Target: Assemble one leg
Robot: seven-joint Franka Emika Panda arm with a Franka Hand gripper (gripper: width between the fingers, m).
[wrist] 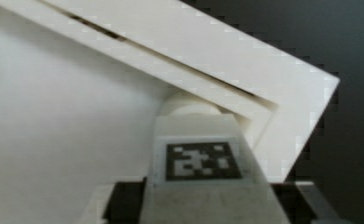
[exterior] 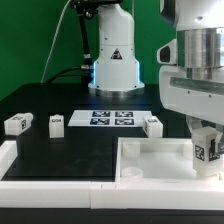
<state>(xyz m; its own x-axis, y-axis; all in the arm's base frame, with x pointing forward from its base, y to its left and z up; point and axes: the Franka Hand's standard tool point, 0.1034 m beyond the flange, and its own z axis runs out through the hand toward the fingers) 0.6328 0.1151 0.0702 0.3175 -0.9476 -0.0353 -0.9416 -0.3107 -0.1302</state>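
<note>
The fingers [wrist: 133,205] pinch the leg [exterior: 207,150] by its sides, tag facing outward. It hangs upright at the white tray's [exterior: 150,165] corner on the exterior view's right. Whether it touches there cannot be told. A spare leg [exterior: 152,124] lies on the tabletop [exterior: 60,150] just behind the tray.

leg [wrist: 200,140] runs off the wrist view's edge — jaws only dark slivers (blurred); tray [exterior: 150,145] cropped in the exterior view.

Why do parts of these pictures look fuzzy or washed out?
Exterior view: the near end effector looks soft, and the robot base glows overexposed. Wrist view: the tray is washed out with blurry edges, yet the leg shows a readable tag.
</note>
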